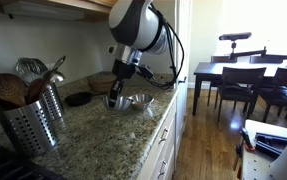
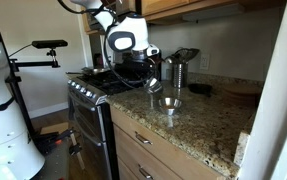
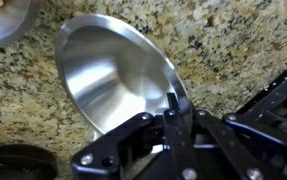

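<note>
1. Clenching the rim of a steel bowl (image 3: 108, 70), the jaws are pinched tight on its thin wall.
2. The bowl is over the speckled granite bench (image 3: 223, 40), its hollow facing the wrist camera.
3. A second steel bowl (image 3: 1, 15) sits near it, not touching.
4. In an exterior view, a perforated utensil holder (image 1: 28, 122) stands well apart on the bench.
5. A black stove (image 2: 91, 92) adjoins the bench.
</note>
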Tool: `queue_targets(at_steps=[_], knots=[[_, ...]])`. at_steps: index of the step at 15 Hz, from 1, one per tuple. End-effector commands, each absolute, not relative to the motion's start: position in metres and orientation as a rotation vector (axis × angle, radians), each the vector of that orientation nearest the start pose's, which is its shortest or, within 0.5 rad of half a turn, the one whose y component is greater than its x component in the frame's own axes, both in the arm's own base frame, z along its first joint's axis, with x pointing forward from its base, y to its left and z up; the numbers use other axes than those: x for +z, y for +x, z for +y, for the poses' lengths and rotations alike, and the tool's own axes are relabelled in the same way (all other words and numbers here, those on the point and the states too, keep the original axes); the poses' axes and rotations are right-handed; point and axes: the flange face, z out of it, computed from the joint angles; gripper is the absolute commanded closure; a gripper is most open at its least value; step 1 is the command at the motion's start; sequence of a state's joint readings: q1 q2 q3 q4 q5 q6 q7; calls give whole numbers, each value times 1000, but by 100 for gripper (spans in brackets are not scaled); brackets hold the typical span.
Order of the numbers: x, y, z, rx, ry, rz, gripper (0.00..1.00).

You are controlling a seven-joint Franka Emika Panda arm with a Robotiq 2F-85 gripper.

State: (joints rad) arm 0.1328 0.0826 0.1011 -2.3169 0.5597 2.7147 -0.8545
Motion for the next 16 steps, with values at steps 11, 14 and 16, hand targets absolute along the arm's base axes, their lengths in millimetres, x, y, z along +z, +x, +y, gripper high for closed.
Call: queue_targets(at_steps=[11,14,16], knots=[[326,534,206,-207,-2984,-1010,93],[317,533,222,-165,-3002,-1007,93],[311,533,229,-150,-3017,-997,93]])
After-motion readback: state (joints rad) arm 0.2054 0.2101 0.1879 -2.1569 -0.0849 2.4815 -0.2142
